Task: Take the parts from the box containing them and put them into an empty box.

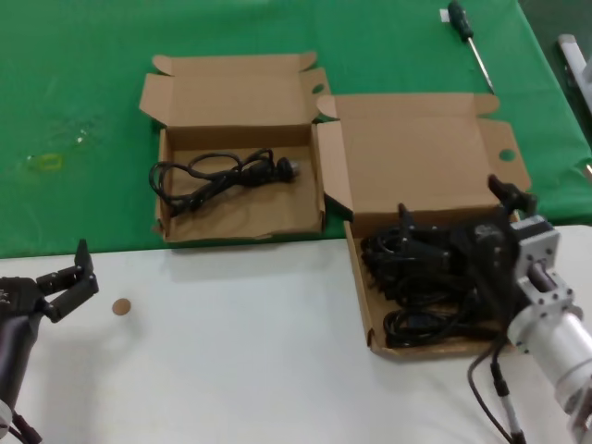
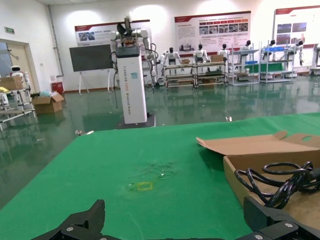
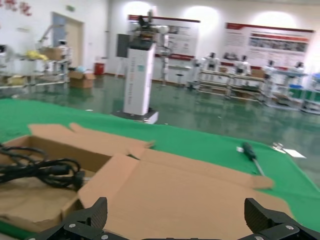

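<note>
Green cloth point(image 1: 83, 111) covers the far half of the table; the near half is white point(image 1: 231, 370). Two open boxes sit side by side. The wide box point(image 1: 425, 148), on the robot's right, holds a tangled heap of cords point(image 1: 421, 277). The narrow box point(image 1: 231, 217) already holds one cord point(image 1: 217, 176). A screwdriver point(image 1: 470, 42) lies beyond the boxes.

The right gripper point(image 1: 504, 231) hangs over the heap's right edge, fingers spread wide, holding nothing. The left gripper point(image 1: 65, 277) waits spread at the near left.

Handling: cords are light, limp and likely interlocked. Grip across several strands of one bundle, near its middle, not the plug; expect neighbouring loops to drag along.
</note>
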You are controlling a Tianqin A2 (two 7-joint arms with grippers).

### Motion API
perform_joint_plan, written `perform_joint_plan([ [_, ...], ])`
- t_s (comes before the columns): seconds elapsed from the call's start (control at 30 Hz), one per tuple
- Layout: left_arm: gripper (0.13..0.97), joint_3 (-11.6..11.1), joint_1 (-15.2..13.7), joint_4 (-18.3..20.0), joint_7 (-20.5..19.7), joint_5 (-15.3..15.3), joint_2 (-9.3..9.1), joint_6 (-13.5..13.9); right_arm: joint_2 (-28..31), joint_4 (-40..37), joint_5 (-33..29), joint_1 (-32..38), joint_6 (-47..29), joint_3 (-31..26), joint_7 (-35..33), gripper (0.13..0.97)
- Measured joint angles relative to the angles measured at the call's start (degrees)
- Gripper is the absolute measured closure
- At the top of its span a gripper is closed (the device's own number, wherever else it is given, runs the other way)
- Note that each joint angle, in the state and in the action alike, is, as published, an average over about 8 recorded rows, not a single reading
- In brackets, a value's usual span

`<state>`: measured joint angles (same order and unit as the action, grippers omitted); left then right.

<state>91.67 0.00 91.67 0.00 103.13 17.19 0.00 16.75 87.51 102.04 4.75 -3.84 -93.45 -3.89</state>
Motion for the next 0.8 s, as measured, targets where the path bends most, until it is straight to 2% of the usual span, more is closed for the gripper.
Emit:
perform_joint_plan([
  [0.2,0.132,0.0,0.0,0.0,0.0,0.0,0.0,0.0,0.24,2.24,0.59,-2.56,2.07,0.96,2.1,0.129],
  [0.8,0.132,0.0,0.0,0.0,0.01,0.0,0.0,0.0,0.26,2.43,0.64,-2.76,2.24,1.04,2.27,0.129],
])
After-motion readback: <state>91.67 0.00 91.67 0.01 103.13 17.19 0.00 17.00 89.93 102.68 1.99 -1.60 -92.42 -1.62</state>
